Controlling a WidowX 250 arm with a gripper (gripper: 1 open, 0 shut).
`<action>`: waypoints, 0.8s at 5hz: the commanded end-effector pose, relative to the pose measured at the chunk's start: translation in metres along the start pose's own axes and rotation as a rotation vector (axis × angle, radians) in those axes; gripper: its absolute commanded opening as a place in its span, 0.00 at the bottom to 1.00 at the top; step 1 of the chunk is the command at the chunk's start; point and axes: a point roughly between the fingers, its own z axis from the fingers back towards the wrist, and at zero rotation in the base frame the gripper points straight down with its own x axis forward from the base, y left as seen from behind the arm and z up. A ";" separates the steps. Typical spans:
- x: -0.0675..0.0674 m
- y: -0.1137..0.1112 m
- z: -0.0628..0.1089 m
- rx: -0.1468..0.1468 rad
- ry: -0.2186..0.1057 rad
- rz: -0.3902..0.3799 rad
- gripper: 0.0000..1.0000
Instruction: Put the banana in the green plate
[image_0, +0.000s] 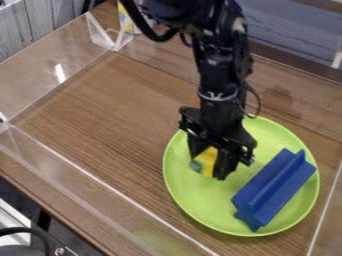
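Tool (214, 158) closed on the banana (205, 161), right over the green plate (207, 205), left of the blue block (275, 190)! I can't tell whether it's touching down; I'd say only lowering and letting go remain.

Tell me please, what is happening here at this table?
A black robot arm reaches down over the green plate, with its jaws around the small yellow banana. The banana is over the left part of the plate; I cannot tell if it already touches the surface. A blue block lies on the right side of the plate.
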 end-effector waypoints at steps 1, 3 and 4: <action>0.009 -0.004 0.005 0.007 -0.038 -0.011 0.00; 0.008 -0.002 0.023 -0.003 -0.067 -0.007 0.00; 0.008 -0.001 0.037 -0.009 -0.090 -0.004 0.00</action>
